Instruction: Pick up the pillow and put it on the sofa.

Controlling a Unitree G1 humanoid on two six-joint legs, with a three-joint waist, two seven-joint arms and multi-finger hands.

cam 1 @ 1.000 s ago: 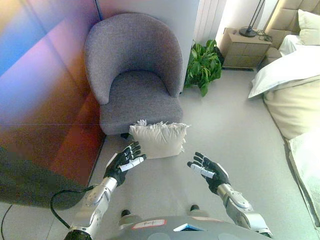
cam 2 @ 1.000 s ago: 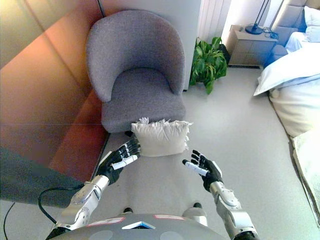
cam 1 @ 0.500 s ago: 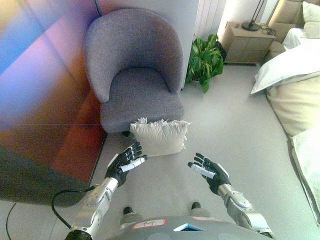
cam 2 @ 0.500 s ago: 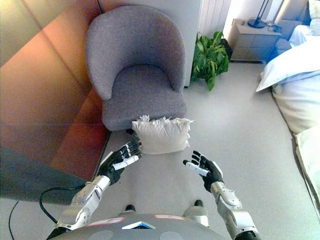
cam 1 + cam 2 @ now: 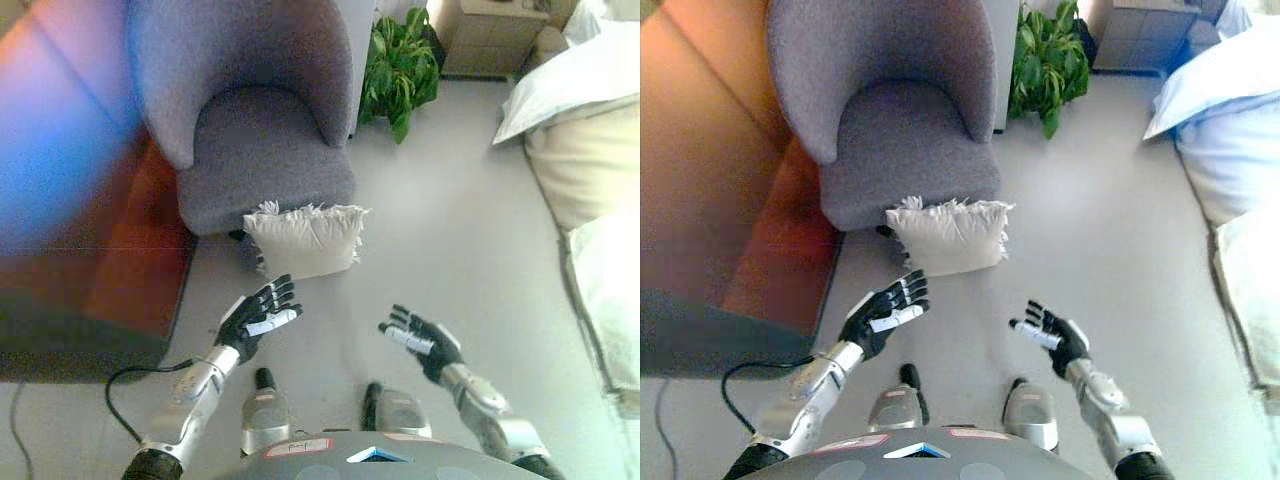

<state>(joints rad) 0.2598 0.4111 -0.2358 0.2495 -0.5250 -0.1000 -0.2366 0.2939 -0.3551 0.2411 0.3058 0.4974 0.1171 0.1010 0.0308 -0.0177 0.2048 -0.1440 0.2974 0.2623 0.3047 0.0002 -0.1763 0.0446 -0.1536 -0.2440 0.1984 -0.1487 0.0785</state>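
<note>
A cream pillow (image 5: 304,240) with a fringed top edge stands on the floor, leaning against the front of a grey armchair (image 5: 262,160). My left hand (image 5: 256,314) is open, palm facing inward, just below the pillow's lower left corner and apart from it. My right hand (image 5: 422,340) is open, lower right of the pillow and farther from it. Both hands hold nothing. The pillow also shows in the right eye view (image 5: 948,234).
A green potted plant (image 5: 396,64) stands right of the armchair, with a wooden nightstand (image 5: 488,38) behind it. A bed with white and cream bedding (image 5: 590,150) runs along the right. A reddish wall panel (image 5: 710,190) lies on the left.
The camera has tilted downward, so the whole scene shifted up and left. Both hands stay open, at about the same distance from the pillow.
</note>
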